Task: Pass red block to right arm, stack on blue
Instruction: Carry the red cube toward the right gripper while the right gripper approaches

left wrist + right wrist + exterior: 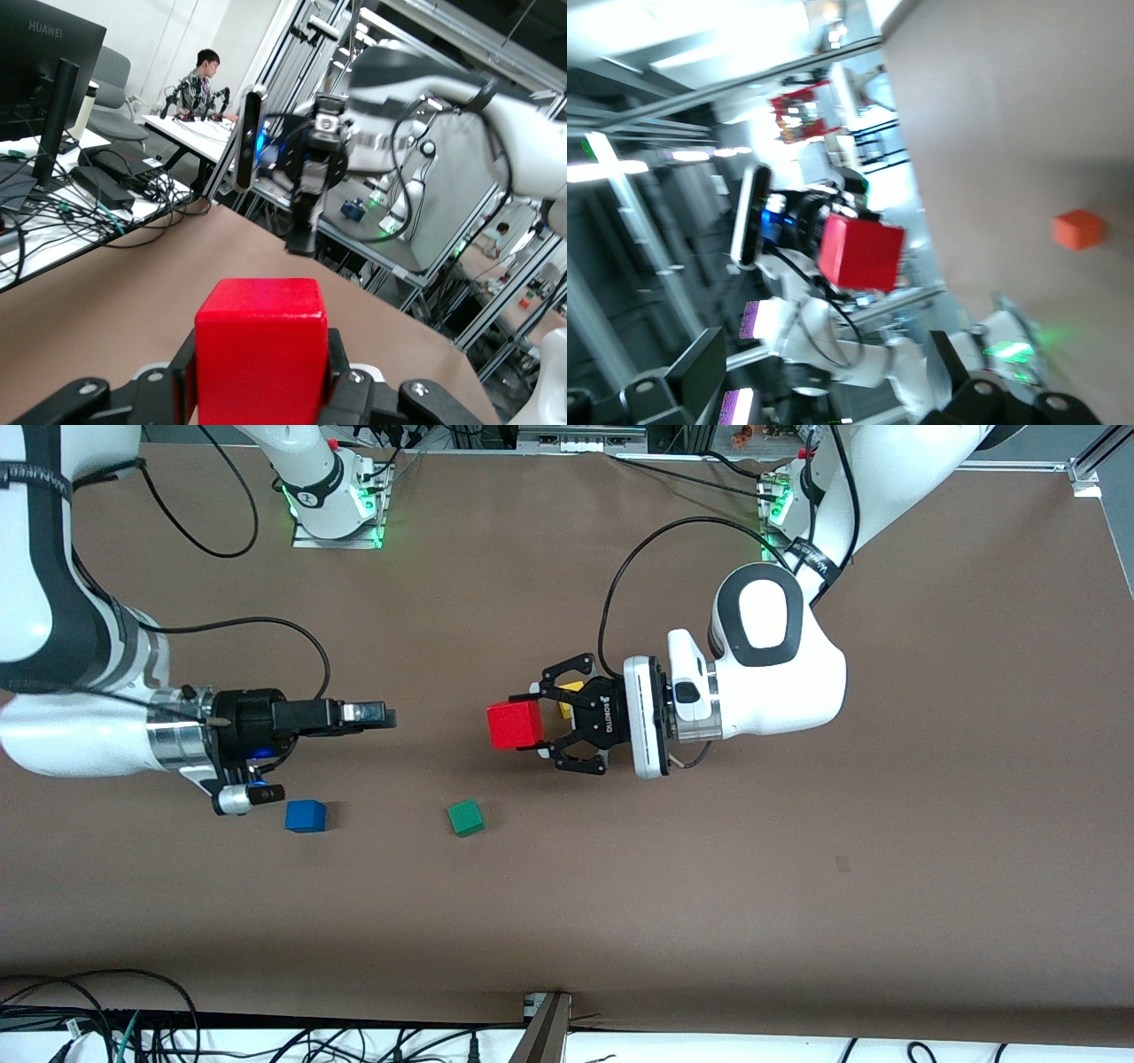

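Observation:
My left gripper (pixel 524 724) is shut on the red block (pixel 513 724) and holds it in the air over the middle of the table. In the left wrist view the red block (pixel 260 350) sits between the black fingers (pixel 347 381). My right gripper (pixel 390 716) is open and empty, level with the red block and pointing at it across a gap. In the right wrist view the red block (pixel 861 252) shows ahead of the right gripper (pixel 824 345), apart from its fingers. The blue cube (pixel 306 816) lies on the table below the right wrist.
A green cube (pixel 466 817) lies on the table beside the blue cube, toward the left arm's end. A yellow-orange cube (pixel 571 688) is partly hidden by the left gripper; it also shows in the right wrist view (pixel 1078 229). Cables run along the table's near edge.

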You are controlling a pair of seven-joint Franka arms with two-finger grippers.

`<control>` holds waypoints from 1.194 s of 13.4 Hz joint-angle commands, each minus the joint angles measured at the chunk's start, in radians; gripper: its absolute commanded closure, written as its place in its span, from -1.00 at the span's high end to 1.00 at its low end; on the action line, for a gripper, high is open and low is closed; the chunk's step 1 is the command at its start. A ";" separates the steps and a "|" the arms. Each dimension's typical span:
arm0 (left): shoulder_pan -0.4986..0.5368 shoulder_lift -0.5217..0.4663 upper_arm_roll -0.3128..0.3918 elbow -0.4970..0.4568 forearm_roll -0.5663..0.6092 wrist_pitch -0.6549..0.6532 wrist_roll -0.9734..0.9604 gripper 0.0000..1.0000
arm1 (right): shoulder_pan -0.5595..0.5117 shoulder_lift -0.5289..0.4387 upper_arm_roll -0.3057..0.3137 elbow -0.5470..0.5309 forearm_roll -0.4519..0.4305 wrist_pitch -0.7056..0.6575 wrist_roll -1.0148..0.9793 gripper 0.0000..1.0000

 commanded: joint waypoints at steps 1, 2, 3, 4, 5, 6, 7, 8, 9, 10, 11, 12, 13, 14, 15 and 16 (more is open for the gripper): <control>-0.041 0.029 -0.002 0.054 -0.054 0.041 0.030 -1.00 | 0.008 0.044 0.009 0.004 0.118 -0.012 0.075 1.00; -0.041 0.037 -0.002 0.066 -0.054 0.041 0.029 -1.00 | 0.016 0.052 0.009 0.004 0.138 -0.010 0.106 1.00; -0.044 0.043 -0.002 0.077 -0.054 0.043 0.029 -1.00 | 0.028 0.060 0.009 0.004 0.146 -0.010 0.114 1.00; -0.054 0.052 0.001 0.090 -0.054 0.043 0.029 -1.00 | 0.033 0.063 0.009 0.004 0.148 -0.010 0.114 1.00; -0.057 0.058 0.001 0.101 -0.054 0.043 0.027 -1.00 | 0.035 0.064 0.009 0.002 0.152 -0.010 0.116 1.00; -0.058 0.060 0.001 0.104 -0.054 0.047 0.027 -1.00 | 0.036 0.064 0.009 -0.008 0.154 -0.009 0.116 1.00; -0.063 0.061 0.003 0.104 -0.054 0.047 0.027 -1.00 | 0.047 0.064 0.009 -0.022 0.169 -0.007 0.116 1.00; -0.064 0.063 0.003 0.106 -0.054 0.053 0.027 -1.00 | 0.053 0.063 0.009 -0.044 0.201 0.000 0.111 1.00; -0.064 0.063 0.003 0.109 -0.054 0.061 0.026 -1.00 | 0.067 0.064 0.009 -0.054 0.220 0.003 0.102 1.00; -0.064 0.064 0.003 0.112 -0.054 0.061 0.021 -1.00 | 0.068 0.064 0.009 -0.056 0.225 0.008 0.100 1.00; -0.073 0.064 0.004 0.116 -0.054 0.063 0.020 -1.00 | 0.070 0.063 0.009 -0.056 0.225 0.017 0.100 1.00; -0.080 0.073 0.004 0.127 -0.054 0.073 0.018 -1.00 | 0.073 0.063 0.009 -0.056 0.225 0.025 0.102 1.00; -0.096 0.087 0.004 0.141 -0.052 0.089 0.018 -1.00 | 0.078 0.063 0.009 -0.056 0.226 0.040 0.103 1.00; -0.107 0.099 0.009 0.159 -0.050 0.099 0.018 -1.00 | 0.084 0.063 0.009 -0.056 0.226 0.055 0.107 1.00; -0.126 0.115 0.014 0.181 -0.050 0.110 0.018 -1.00 | 0.088 0.063 0.009 -0.056 0.231 0.066 0.108 1.00; -0.142 0.125 0.020 0.198 -0.050 0.119 0.016 -1.00 | 0.096 0.063 0.009 -0.056 0.244 0.069 0.108 1.00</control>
